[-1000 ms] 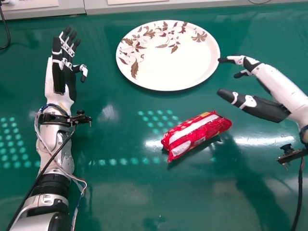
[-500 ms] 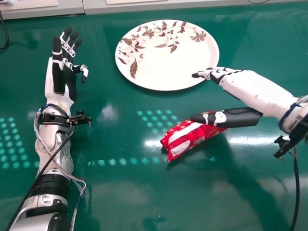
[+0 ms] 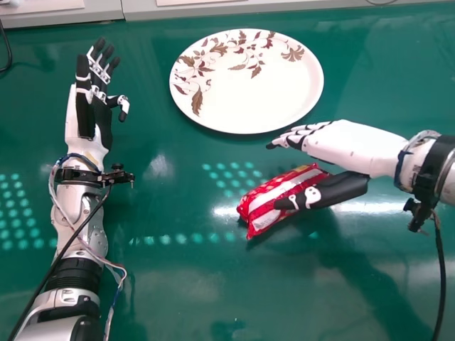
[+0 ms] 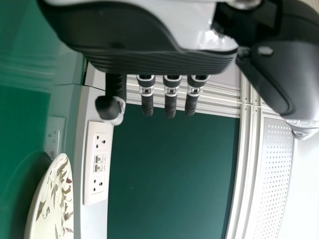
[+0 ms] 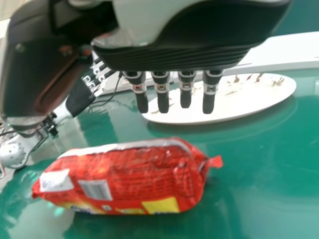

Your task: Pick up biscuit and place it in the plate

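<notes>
Right of center in the head view, hovering with the right hand (image 3: 345,148) at the red biscuit packet (image 3: 264,209), spreading straight fingers (image 3: 298,135) apart from the thumb (image 3: 323,192). Crossing the packet's right part with the thumb, leaving any touch there unclear, and pointing the fingers toward the lower edge of the leaf-patterned plate (image 3: 259,103). Showing the packet lying aslant on the green table (image 3: 178,288), just right of the frame's middle, below the plate and apart from it. In the right wrist view, leaving a gap between fingertips and packet. At the upper left of the head view, resting idle with the left hand (image 3: 104,128), holding three fingers nearly straight, one bent and its thumb apart.
</notes>
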Available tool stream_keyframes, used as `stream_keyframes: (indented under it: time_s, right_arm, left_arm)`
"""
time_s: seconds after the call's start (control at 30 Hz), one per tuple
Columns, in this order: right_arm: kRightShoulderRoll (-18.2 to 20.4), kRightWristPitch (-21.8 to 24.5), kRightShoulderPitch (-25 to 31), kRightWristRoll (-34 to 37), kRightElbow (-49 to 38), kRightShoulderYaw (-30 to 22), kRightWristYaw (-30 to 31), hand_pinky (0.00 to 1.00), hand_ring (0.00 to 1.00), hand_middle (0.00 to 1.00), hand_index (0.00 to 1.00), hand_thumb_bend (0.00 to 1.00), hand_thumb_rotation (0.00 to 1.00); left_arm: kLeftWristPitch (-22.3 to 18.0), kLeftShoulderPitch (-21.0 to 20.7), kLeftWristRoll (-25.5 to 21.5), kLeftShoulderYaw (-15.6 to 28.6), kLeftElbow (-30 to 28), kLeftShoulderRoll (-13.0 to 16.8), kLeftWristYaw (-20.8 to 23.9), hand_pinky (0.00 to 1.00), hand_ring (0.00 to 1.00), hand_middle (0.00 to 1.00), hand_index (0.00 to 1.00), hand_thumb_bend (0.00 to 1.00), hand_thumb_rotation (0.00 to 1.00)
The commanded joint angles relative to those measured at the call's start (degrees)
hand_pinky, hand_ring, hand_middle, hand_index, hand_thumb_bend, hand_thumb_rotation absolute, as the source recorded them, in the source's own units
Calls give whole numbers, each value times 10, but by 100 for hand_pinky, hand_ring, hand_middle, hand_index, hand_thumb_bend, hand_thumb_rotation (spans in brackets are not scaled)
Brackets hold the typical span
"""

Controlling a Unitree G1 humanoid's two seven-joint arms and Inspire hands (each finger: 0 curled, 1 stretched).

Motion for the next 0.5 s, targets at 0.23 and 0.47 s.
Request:
stream_keyframes:
  time_s: [0.23, 0.47]
  right_arm:
    - [-25, -41, -4, -5, -2, 5, 11, 92, 100, 100, 100, 100, 50]
    - [-29, -46, -4, 1, -2, 12, 27, 94, 100, 100, 100, 100, 51]
  left_arm:
    - [12, 39, 3, 2, 17, -3, 11, 0, 100, 100, 100, 100, 95]
    - [9, 37, 2, 3, 19, -2, 7, 0, 100, 100, 100, 100, 96]
